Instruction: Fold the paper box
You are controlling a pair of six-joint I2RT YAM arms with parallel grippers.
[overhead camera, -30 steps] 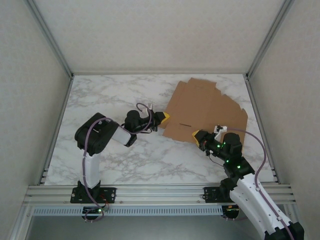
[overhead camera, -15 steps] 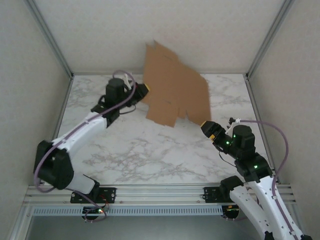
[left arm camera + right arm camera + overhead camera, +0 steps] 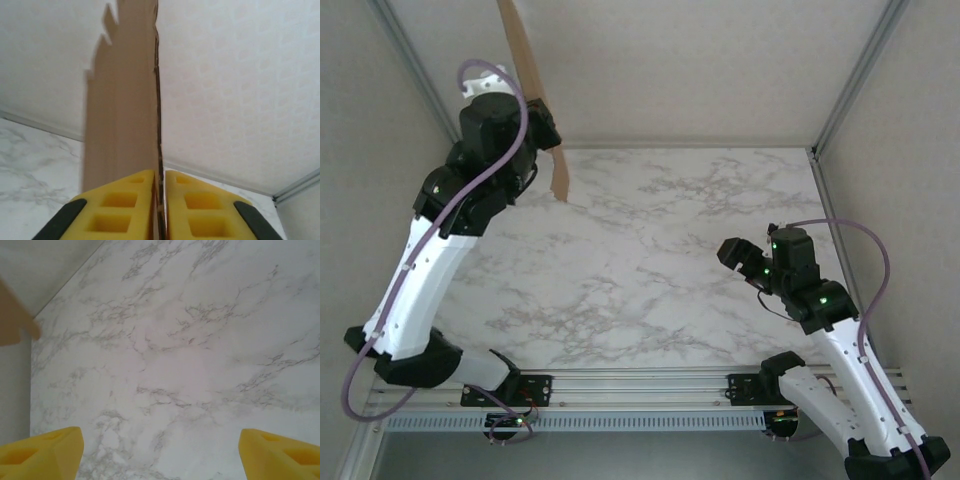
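We see the paper box [image 3: 523,55] held up on edge at the far left corner of the desk [image 3: 650,270]. From above it reads as a thin brown strip that runs out past the top of the view, with its lower corner hanging near the desk's back edge. We cannot tell whether that corner touches the marble. The left claw [image 3: 160,192] is clenched on the sheet. In the left wrist view its 2 yellow fingers [image 3: 125,205] press in from either side, and the cardboard edge rises straight up between them towards the pale wall, its notched outline showing on the left. The left arm stands tall and stretched up to that corner. The right claw [image 3: 733,252] hangs over the right side of the desk, well apart from the box. It is released, with its fingers [image 3: 42,452] spread wide over bare marble and nothing between them. A blurred brown tip of the box shows at the left edge of the right wrist view.
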